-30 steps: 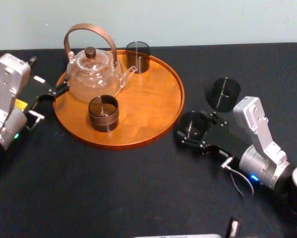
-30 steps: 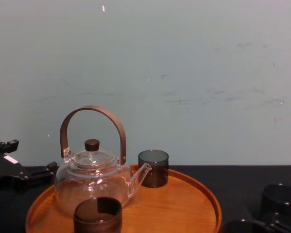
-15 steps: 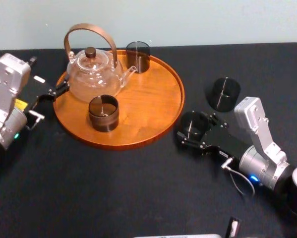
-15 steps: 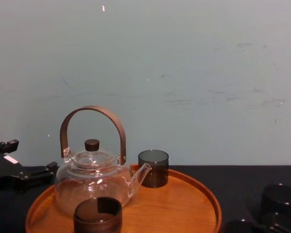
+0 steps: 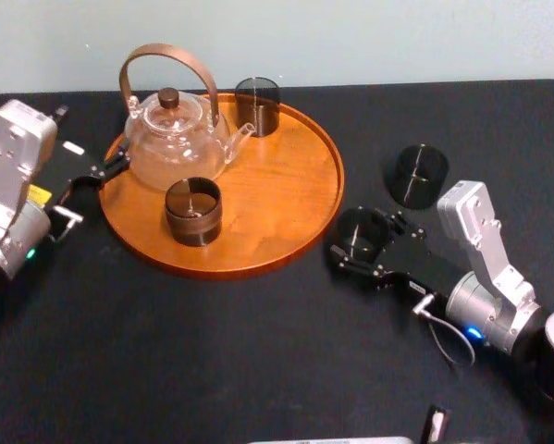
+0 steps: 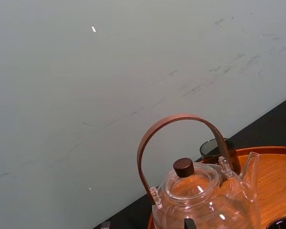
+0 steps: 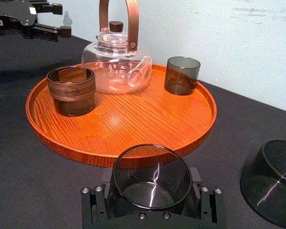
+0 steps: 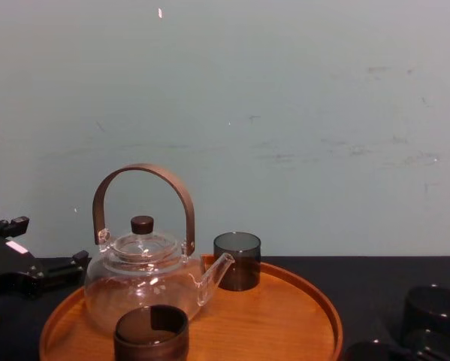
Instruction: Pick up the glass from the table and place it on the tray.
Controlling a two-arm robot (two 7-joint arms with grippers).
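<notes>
Smoky grey, the round glass tumbler (image 5: 359, 230) stands on the flat black matte table (image 5: 212, 351) between the jaws of the right gripper (image 5: 362, 244), the large round orange-brown wooden tray (image 5: 337, 185) just beyond their tips; across the tray from them the left gripper (image 5: 92, 139) idles, jaws apart. From the right wrist, the right jaws flank the glass tumbler (image 7: 151, 176), wide open and not clamped against its sides

Table (image 5: 212, 351) was matt black, smooth. Tray (image 5: 277, 199) was wood with visible grain and a satin sheen. Teapot (image 5: 177, 143) was clear glossy glass, its handle (image 5: 170, 54) matt brown. Glass (image 7: 151, 176) was smoky and glossy. Cup (image 5: 193, 211) was dark glass with a textured band. Right gripper (image 5: 356, 242) was matt black with shiny screws (image 7: 139, 215).
</notes>
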